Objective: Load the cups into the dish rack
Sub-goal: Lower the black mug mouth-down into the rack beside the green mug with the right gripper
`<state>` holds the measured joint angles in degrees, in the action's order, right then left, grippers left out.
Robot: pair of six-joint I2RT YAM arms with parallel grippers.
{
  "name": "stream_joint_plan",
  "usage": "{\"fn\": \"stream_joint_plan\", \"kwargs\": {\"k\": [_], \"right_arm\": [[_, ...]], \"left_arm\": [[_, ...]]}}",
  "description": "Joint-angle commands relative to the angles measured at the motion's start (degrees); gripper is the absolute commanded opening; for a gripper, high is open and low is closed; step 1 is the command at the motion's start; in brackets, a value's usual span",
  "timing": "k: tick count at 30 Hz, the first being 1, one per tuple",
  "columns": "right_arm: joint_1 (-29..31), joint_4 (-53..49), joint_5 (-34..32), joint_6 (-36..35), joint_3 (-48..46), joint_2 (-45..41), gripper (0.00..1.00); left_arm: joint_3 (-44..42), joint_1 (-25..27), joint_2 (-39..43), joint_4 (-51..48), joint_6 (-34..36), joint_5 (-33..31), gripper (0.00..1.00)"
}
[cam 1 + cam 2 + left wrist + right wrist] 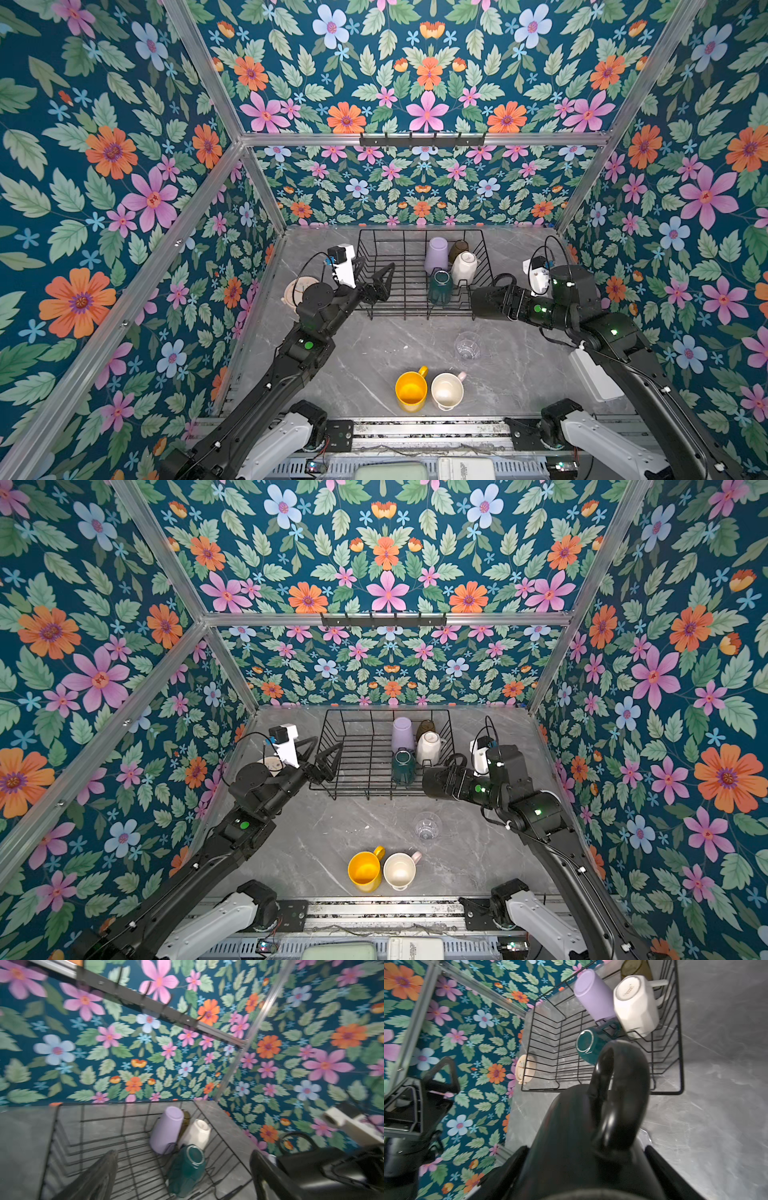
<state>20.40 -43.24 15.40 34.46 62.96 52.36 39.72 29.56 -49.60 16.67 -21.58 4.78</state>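
The black wire dish rack point(399, 274) stands at the back of the table. Inside it, upside down at its right end, are a lilac tumbler point(436, 253), an olive-brown tumbler point(458, 249), a white mug point(464, 268) and a dark-green mug point(439, 286). My right gripper point(583, 1163) is shut on a black mug point(494, 297), held just off the rack's front right corner with its handle point(618, 1093) towards the back wall. My left gripper point(372, 276) hangs open and empty over the rack's left side. On the table stand a clear glass point(467, 345), a yellow mug point(411, 390) and a pale-pink mug point(447, 390).
A round cream clock point(301, 289) lies left of the rack, partly behind my left arm. A white camera mount sits behind my right wrist. A black hook rail point(422, 139) hangs on the back wall. The yellow and pink mugs stand close to the table's front edge.
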Motion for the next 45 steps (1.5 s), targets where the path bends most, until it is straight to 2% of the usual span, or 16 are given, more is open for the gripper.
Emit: {"fn": "stream_joint_plan", "kwargs": {"k": [1, 13, 27, 45], "right_arm": [[0.0, -0.8, -6.1, -1.5, 2.1, 1.6, 0.0], [0.8, 0.3, -11.8, -1.2, 8.3, 11.7, 0.0], [2.2, -0.2, -16.9, -2.3, 14.4, 23.9, 0.0], [4.6, 1.7, -19.8, -1.1, 18.4, 38.3, 0.0]], "left_arm": [[0.5, -0.1, 1.9, -8.1, 3.0, -12.8, 1.0], [0.2, -0.1, 8.4, -14.5, 7.1, -20.9, 1.0], [-0.7, -0.1, 11.9, -15.5, 7.2, -22.7, 1.0], [-1.1, -0.1, 13.6, -15.8, 7.1, -22.7, 1.0]]}}
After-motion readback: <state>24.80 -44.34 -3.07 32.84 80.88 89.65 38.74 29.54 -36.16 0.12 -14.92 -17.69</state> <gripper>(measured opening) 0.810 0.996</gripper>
